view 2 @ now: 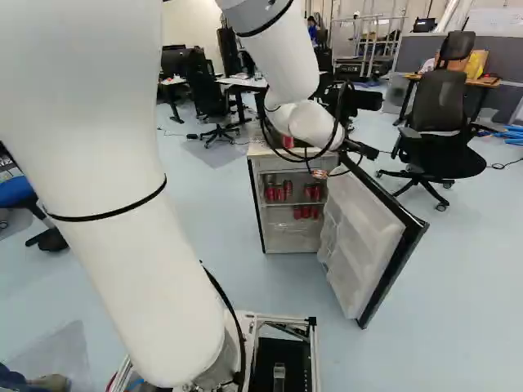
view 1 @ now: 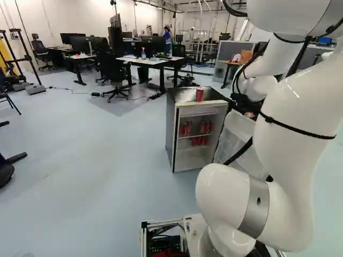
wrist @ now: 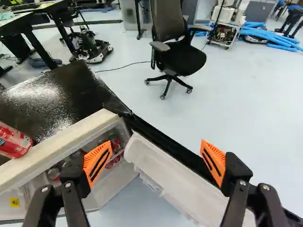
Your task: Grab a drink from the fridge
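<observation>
In the right base view, my gripper (view 2: 359, 149) is over the top of the opened fridge door (view 2: 396, 245), partly hidden by cables and wrist. The wrist view shows the gripper (wrist: 154, 155) open and empty, its fingers spread above the door's inner bins (wrist: 170, 175) and the fridge's front corner. Red cans (view 1: 186, 128) stand on shelves inside the small fridge (view 1: 171, 134); in the wrist view some show past one finger. Another red can (wrist: 15, 142) rests on the fridge's dark top (wrist: 61, 94), beyond that same finger's side.
The door swings out to the fridge's right in the right base view. A black office chair (view 2: 437, 122) stands beyond it. Desks (view 1: 153, 61) with monitors and chairs are farther back. Blue hoses (wrist: 270, 35) lie on the floor.
</observation>
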